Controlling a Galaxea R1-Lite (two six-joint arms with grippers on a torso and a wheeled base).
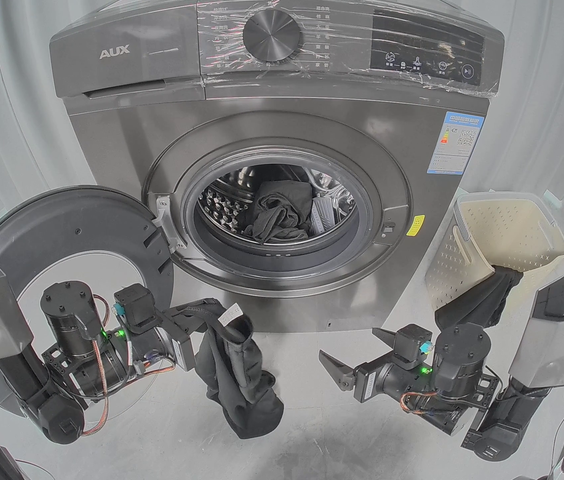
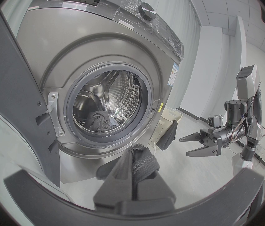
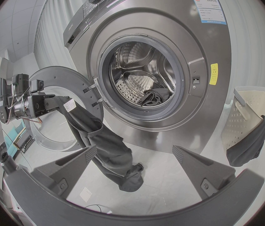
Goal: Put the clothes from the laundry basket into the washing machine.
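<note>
The grey metal front-loading washing machine [image 1: 282, 115] takes up the upper and middle part of my head view. Its round dark-rimmed door [image 1: 62, 228] is swung open to the left of the frame. At the right edge, just beside the machine's lower corner, the cream perforated plastic laundry basket [image 1: 508, 228] stands upright, with its mouth facing up.

In the lower left of centre a long black garment with a white label [image 1: 242, 375] hangs in front of the machine, below the drum opening and just beside the open door. A second black cloth [image 1: 482, 301] droops over the basket's lower rim towards the floor. Inside the drum, at the centre of the frame, lies a crumpled heap of dark clothes [image 1: 278, 211] with a paler grey piece at its right side.

My left gripper [image 1: 212, 315], at the lower left, is pinched on the top edge of the hanging garment. My right gripper [image 1: 348, 348], at the lower right of centre, has its two dark fingers spread apart, holds nothing, and sits near the basket with its fingers pointing left.
</note>
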